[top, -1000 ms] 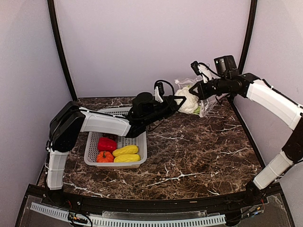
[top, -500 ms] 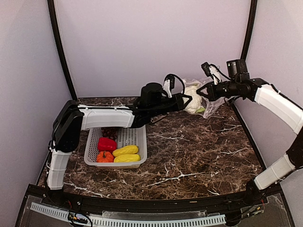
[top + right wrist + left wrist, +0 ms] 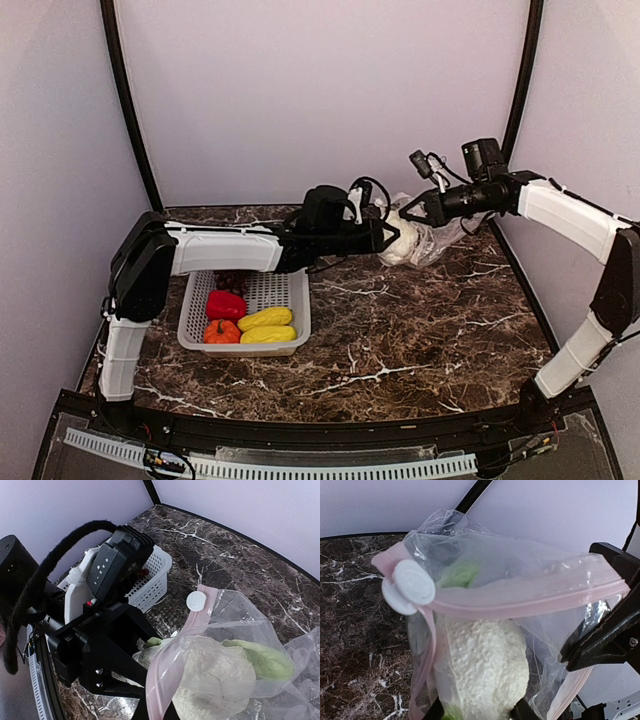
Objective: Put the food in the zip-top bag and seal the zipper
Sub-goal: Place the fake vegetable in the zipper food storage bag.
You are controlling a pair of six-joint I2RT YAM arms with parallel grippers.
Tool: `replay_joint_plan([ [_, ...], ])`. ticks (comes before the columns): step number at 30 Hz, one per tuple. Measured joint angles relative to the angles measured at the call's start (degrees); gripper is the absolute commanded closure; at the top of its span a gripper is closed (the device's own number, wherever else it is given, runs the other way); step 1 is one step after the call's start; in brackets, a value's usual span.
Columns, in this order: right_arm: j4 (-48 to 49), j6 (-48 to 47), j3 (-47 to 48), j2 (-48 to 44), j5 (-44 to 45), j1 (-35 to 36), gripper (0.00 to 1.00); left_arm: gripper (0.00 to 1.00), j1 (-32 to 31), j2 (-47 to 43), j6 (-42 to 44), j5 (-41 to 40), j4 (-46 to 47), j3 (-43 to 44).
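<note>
The zip-top bag hangs open at the back right, its bottom near the table. My right gripper is shut on its pink zipper edge and holds the mouth open. My left gripper is partly open around the white cauliflower, which sits in the bag's mouth, between the zipper strips. A small green piece lies inside the bag behind it. The white slider is at the zipper's left end. The red pepper, orange fruit, two yellow pieces and grapes lie in the basket.
The white perforated basket stands at the left on the marbled table, under my left arm. Black frame posts and pale walls close the back and sides. The bag is close to the back right corner.
My left gripper moved down and a little right at the bag's mouth. My right gripper then brought the bag down and a little left toward the table.
</note>
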Motion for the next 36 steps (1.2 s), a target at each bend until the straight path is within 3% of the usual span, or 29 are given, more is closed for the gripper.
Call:
replay_joint_plan([
  [5,-0.3,1.4,2.2,1.4,-6.0,0.0,1.00,0.35,0.3,-3.4,0.0,0.5,0.6,-2.7],
  [9,-0.1,4.6,5.2,1.4,-12.6,-1.1,1.00,0.03,0.4,-6.8,1.4,-0.8,0.0,-2.8],
  [11,0.5,7.1,6.0,1.4,-16.3,-2.0,1.00,0.01,0.4,-8.8,2.4,-1.6,-0.3,-2.9],
  [21,6.1,17.0,5.9,2.2,-26.1,-4.5,1.00,0.01,0.4,-16.2,7.5,-2.5,-4.5,-0.1],
  [23,7.7,18.6,5.4,2.3,-27.1,-5.5,1.00,0.06,0.4,-17.8,8.3,-3.0,-5.2,-1.1],
  [26,10.3,21.1,4.2,2.5,-28.1,-7.1,1.00,0.24,0.2,-23.3,8.9,-5.1,-6.4,-7.7],
  [31,13.7,24.8,1.4,2.6,-28.1,-7.9,1.00,0.31,-2.4,-29.4,8.9,-9.8,-7.3,-16.4],
  [36,16.1,26.8,0.9,2.9,-27.6,-7.9,1.00,0.47,-8.5,-28.5,9.3,-13.3,-7.5,-18.4],
])
